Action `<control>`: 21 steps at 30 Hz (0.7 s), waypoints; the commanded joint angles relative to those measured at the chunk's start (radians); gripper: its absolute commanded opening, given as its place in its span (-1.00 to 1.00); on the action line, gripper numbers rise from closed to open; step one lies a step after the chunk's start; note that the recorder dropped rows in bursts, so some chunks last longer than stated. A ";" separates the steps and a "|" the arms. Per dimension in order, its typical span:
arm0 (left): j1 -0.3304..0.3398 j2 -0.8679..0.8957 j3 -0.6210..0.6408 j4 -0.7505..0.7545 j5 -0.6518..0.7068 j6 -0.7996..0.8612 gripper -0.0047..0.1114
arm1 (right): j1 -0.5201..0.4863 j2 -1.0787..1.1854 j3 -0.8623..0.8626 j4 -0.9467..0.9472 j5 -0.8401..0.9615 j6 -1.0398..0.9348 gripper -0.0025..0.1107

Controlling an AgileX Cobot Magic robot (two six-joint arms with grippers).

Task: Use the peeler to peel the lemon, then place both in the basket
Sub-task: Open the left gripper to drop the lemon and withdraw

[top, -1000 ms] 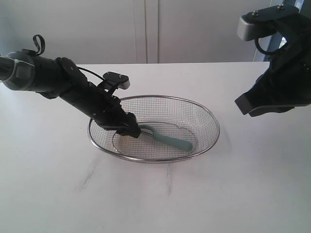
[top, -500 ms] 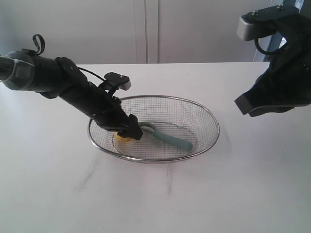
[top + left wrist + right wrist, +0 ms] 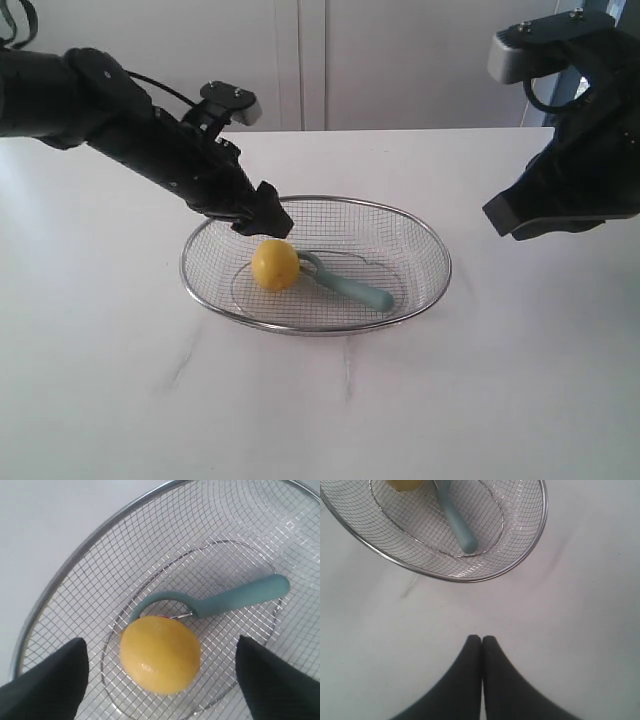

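Observation:
The yellow lemon lies in the wire-mesh basket, at its left part. Against it rests the loop head of the teal peeler, whose handle points toward the basket's right. My left gripper hangs open above the lemon, its dark fingers wide apart and touching nothing. My right gripper is raised over the table to the right of the basket, fingers pressed together, holding nothing.
The basket stands in the middle of a white table. A pale wall with a vertical seam rises behind the table's far edge. Faint grey streaks mark the tabletop in front of the basket.
My left gripper has let go of the lemon, which now lies in the basket, and has risen almost straight up. The right arm has not moved.

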 commanded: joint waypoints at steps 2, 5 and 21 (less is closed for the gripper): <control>0.000 -0.185 -0.005 0.171 0.140 -0.086 0.14 | -0.004 -0.007 0.004 -0.001 -0.008 0.003 -0.96; 0.000 -0.290 -0.005 0.295 0.237 -0.181 -0.31 | -0.004 -0.007 0.004 -0.001 -0.008 0.003 -0.96; 0.000 -0.687 0.151 0.639 0.393 -0.499 -0.92 | -0.004 -0.198 0.046 -0.218 -0.112 0.177 -0.96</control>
